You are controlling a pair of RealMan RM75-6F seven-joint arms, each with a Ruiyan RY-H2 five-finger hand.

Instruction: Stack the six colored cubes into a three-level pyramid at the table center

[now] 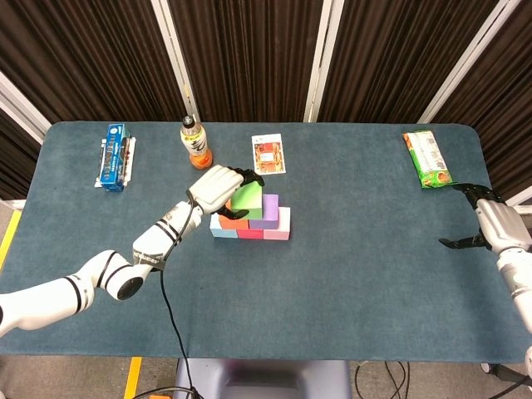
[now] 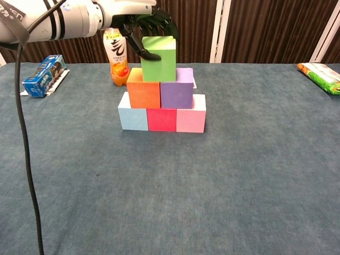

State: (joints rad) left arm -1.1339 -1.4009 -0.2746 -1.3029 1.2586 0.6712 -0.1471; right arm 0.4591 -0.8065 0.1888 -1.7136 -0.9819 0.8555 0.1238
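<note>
A pyramid stands at the table's centre. Its bottom row is a light blue cube (image 2: 133, 118), a red cube (image 2: 161, 119) and a pink cube (image 2: 190, 117). On these sit an orange cube (image 2: 143, 92) and a purple cube (image 2: 176, 91). My left hand (image 2: 143, 24) reaches in from the left and holds the green cube (image 2: 158, 59) at the top, over the seam between orange and purple; whether it rests on them I cannot tell. The head view shows the same hand (image 1: 218, 188) covering part of the green cube (image 1: 247, 199). My right hand (image 1: 492, 221) is open and holds nothing, far right near the table edge.
An orange drink bottle (image 2: 115, 57) stands just behind the pyramid, close to my left hand. A printed card (image 1: 268, 154) lies to the right of it. A blue box (image 1: 115, 156) lies at the back left, a green snack bag (image 1: 428, 158) at the back right.
</note>
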